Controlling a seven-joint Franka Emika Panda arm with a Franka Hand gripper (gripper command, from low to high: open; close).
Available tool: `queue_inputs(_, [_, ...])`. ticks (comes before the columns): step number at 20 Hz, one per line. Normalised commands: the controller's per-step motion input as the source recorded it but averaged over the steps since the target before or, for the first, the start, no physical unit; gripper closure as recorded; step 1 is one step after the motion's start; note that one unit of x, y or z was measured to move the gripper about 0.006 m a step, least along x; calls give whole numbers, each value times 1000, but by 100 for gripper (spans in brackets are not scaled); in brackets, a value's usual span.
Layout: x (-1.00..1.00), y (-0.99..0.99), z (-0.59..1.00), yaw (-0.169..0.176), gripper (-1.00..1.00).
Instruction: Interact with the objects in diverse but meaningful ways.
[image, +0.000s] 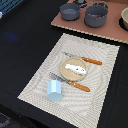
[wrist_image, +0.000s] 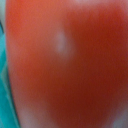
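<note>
Arm, hand absent from exterior view; hand open or shut: cannot tell; hold: cannot tell. Wrist view filled by blurred red tomato. Pale blue cup at 7 o'clock of wooden plate.

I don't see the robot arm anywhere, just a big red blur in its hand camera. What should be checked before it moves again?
1. Arm visible in the exterior view: not ok, it is out of frame.
2. Gripper open or shut: cannot tell; the wrist view shows only a blurred red surface filling the picture.
3. What that red thing is: cannot tell.
4. Pale blue plastic cup upright on the woven beige placemat: ok.
5. Round wooden plate holding the white flat piece: ok.
6. Two grey pots on the brown board: ok.
</note>
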Motion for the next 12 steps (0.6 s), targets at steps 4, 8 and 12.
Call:
queue_inputs(4, [106, 443, -9, 50, 100])
queue_inputs(8, [253, 342, -80, 41, 100])
queue_inputs(12, [386, 256, -117, 33, 100])
